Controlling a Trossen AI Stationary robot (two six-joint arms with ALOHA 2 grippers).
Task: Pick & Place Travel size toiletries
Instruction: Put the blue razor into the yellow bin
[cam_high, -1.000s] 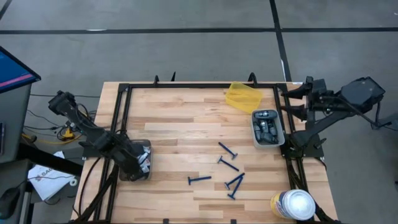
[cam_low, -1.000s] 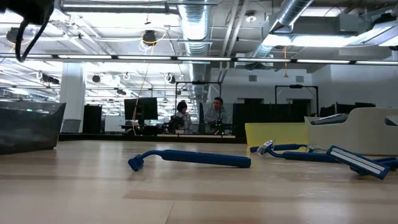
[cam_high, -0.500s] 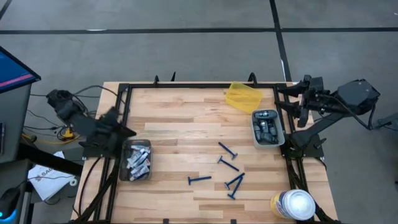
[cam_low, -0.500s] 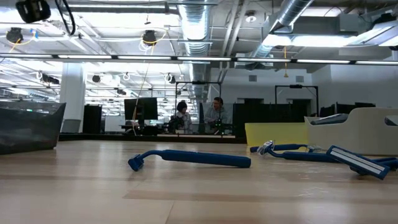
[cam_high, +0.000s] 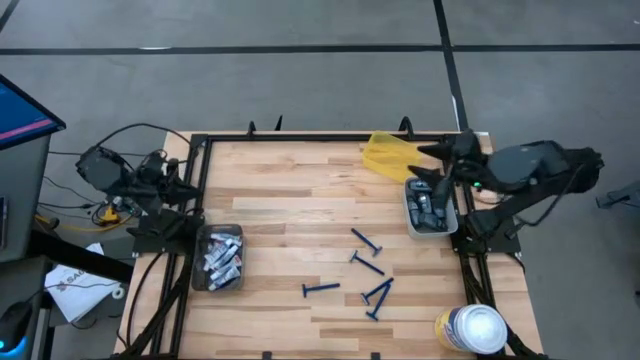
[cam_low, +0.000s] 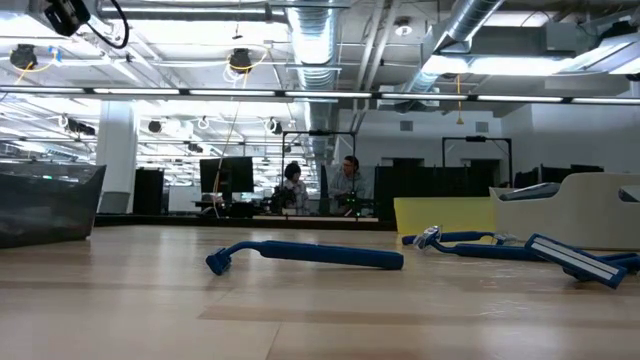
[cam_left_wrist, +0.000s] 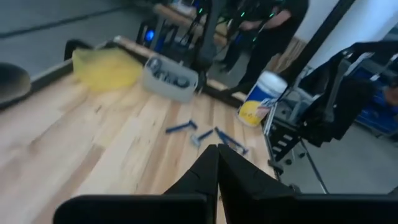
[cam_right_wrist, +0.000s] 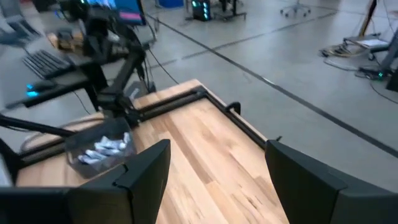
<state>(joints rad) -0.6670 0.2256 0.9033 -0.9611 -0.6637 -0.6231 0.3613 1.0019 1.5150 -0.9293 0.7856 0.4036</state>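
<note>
Left gripper (cam_left_wrist: 216, 163): still moving over the table's left edge, above the frame rail, fingers pressed together on nothing.
Right gripper (cam_high: 432, 165): out over the table's right rear, above the far end of the grey tray (cam_high: 447, 224), fingers spread wide and empty.
Razors (cam_high: 367, 268): five dark-blue ones loose on the bare wood, front-centre, a couple overlapping near the front, all lying flat.
Tubes (cam_high: 221, 258): white-and-blue, heaped in the clear bin (cam_high: 213, 230) at the left edge, just beside the left arm's base.
Pods (cam_high: 428, 206): dark grey, packed in the grey tray on the right.
Pouch (cam_high: 390, 154): yellow, at the rear edge, near the right gripper.
Canister (cam_high: 470, 328): white lid, front-right corner, well apart from the action.
Handling, razors: light, stiff, thin, likely to skate on the wood; take one across mid-handle, away from the blade head, starting with one that lies alone.
Handling, tubes: light and squashy; pinch the body gently.
Handling, pods: smooth and rounded, probably slippery; close across the narrow width.
</note>
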